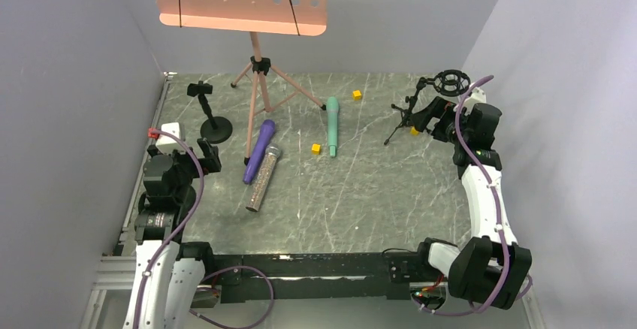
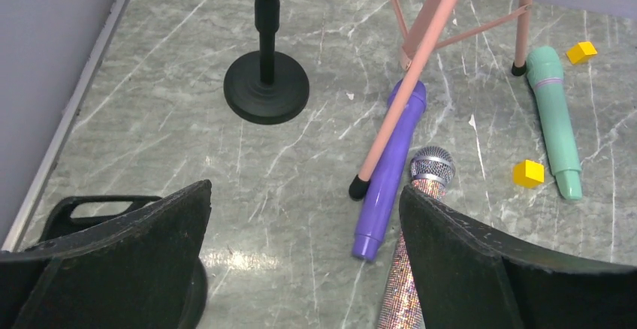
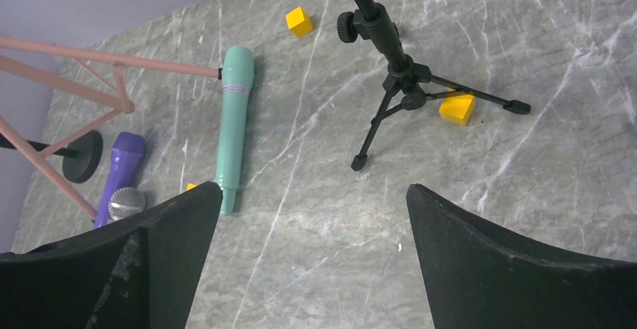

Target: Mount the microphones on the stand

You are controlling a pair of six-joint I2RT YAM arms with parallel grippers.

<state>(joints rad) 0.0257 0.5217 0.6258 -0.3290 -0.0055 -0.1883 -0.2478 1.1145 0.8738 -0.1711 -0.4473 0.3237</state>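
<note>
Purple microphone [image 1: 258, 151] — lying flat, long axis 1-to-7 o'clock, head at 1; at 3 o'clock of the nearer left gripper [image 1: 208, 156] — jaws wide, empty.

Three microphones and four stands spread over the worktop [image 1: 375, 194], with a pincer at each side.
Ahead of the left pincer [image 2: 304, 194], slightly to its left, stands a round-base stand [image 2: 266, 85]. Ahead to its right the farther microphone [image 2: 387, 179] lies under a leg of the music stand [image 2: 419, 55], with the nearer microphone [image 2: 430, 170] just beside it. Directly ahead of the right pincer [image 3: 314, 190] stands the tripod stand [image 3: 390, 73], a block [image 3: 457, 108] beside its legs. The lone microphone [image 3: 233, 126] lies ahead to this pincer's left.
</note>
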